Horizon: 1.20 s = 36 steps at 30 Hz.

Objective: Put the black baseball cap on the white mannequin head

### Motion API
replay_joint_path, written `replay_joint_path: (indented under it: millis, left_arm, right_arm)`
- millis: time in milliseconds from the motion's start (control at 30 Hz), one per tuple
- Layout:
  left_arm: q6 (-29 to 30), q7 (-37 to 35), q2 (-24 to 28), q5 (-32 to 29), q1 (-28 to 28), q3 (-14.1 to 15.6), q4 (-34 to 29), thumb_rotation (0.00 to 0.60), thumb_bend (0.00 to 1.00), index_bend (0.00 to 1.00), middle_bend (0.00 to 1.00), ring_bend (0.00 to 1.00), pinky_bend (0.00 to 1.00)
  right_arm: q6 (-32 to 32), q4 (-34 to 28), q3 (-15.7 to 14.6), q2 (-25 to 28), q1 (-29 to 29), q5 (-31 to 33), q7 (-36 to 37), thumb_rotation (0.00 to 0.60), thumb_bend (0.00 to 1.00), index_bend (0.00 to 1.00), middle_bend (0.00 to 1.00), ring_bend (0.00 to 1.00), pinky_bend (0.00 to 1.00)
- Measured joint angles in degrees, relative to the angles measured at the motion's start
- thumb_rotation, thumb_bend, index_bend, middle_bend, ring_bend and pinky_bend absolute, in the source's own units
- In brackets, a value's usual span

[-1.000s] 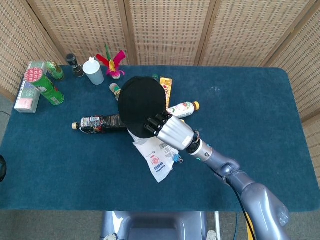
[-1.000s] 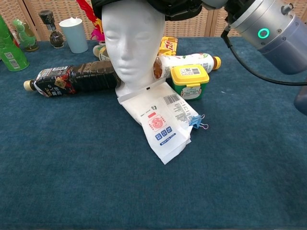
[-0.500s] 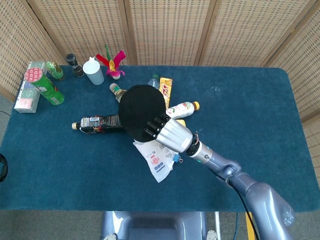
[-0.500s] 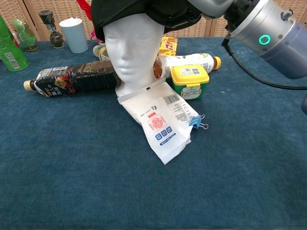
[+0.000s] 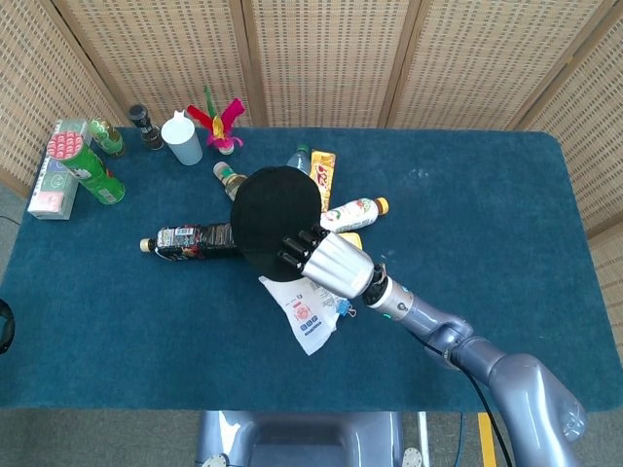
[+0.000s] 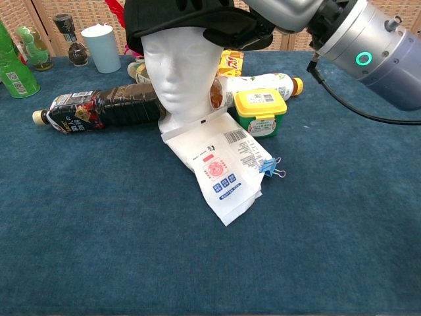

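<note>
The black baseball cap [image 5: 276, 216] sits low on the white mannequin head [image 6: 181, 74], covering its crown down to the forehead; in the chest view the cap [image 6: 172, 18] reaches the top edge. My right hand [image 5: 325, 260] rests on the cap's right front side, its dark fingers [image 5: 296, 245] lying on the fabric. In the chest view the right hand [image 6: 283, 12] shows at the top, touching the cap's edge beside the head. From above the cap hides the mannequin head. My left hand shows only partly, at the left edge of the head view.
A dark bottle [image 6: 99, 108] lies left of the mannequin head, and a white packet [image 6: 223, 168] with a blue clip lies in front. A yellow-lidded tub [image 6: 261, 112] and a lying bottle [image 6: 260, 82] are right of it. A white cup [image 5: 182, 139] and a green can [image 5: 90, 168] stand back left.
The right hand has brought the cap down and slightly forward; it now sits a little lower on the mannequin's head than a second ago.
</note>
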Motion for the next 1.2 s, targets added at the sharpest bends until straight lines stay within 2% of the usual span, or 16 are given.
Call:
replay_joint_path:
  millis: [200, 333, 667, 1200]
  left_arm:
    - [0.08, 0.11, 0.06, 0.17, -0.12, -0.07, -0.19, 0.600, 0.30, 0.63, 0.49, 0.37, 0.37]
    - [0.18, 0.26, 0.15, 0.28, -0.16, -0.12, -0.42, 0.600, 0.30, 0.63, 0.49, 0.37, 0.37]
    - [0.31, 0.51, 0.50, 0.27, -0.14, -0.14, -1.07, 0.600, 0.30, 0.63, 0.49, 0.37, 0.37]
    - [-0.44, 1.01, 0.33, 0.05, -0.85, -0.40, -1.55, 0.600, 0.30, 0.63, 0.49, 0.37, 0.37]
  right_arm:
    - [-0.30, -1.96, 0.41, 1.16, -0.60, -0.29, -0.77, 0.600, 0.34, 0.14, 0.31, 0.43, 0.56]
    - [-0.47, -3.41, 0.39, 2.11, -1.20, -0.73, -1.45, 0.600, 0.34, 0.10, 0.28, 0.39, 0.52]
    - [-0.97, -8.52, -1.02, 6.21, -4.67, -1.34, -3.27, 0.600, 0.34, 0.07, 0.26, 0.38, 0.51]
    - [-2.62, -18.75, -3.89, 16.47, -14.44, 0.33, -6.20, 0.600, 0.34, 0.07, 0.27, 0.41, 0.54]
